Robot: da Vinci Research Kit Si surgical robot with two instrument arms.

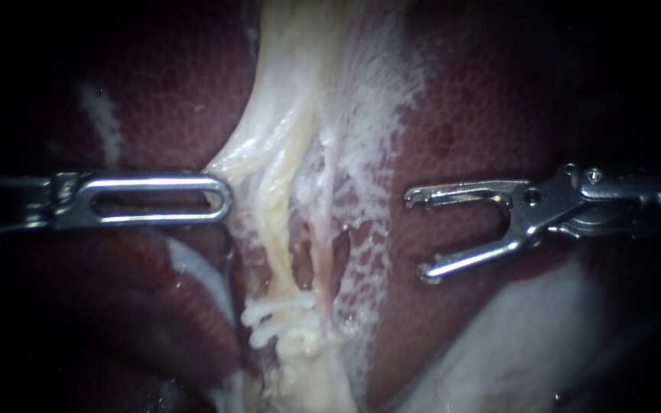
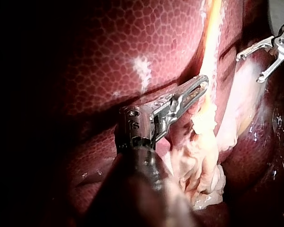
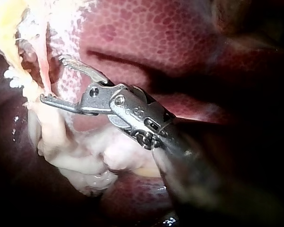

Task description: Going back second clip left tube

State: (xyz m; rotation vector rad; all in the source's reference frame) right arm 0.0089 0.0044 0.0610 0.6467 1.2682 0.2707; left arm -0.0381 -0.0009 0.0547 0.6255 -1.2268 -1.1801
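The yellowish left tube [image 1: 273, 229] runs down the middle of the pale tissue band, with a thinner pinkish tube [image 1: 321, 248] just to its right. Two white clips [image 1: 277, 315] lie across the left tube low down. My left instrument [image 1: 222, 200] comes in level from the left; its slotted jaws lie together on the stretched edge of the pale tissue [image 1: 231, 157]. My right instrument [image 1: 419, 235] stands open and empty over the liver, apart from both tubes. The right wrist view shows its jaws [image 3: 52, 79] spread beside the tubes. The left wrist view shows my left instrument [image 2: 202, 84] at the yellow band.
Dark red liver [image 1: 162, 92] lies on both sides of the band. A white web of thin tissue [image 1: 369, 252] covers the liver between the tubes and my right instrument. A pale smooth mass [image 1: 514, 344] lies below my right instrument.
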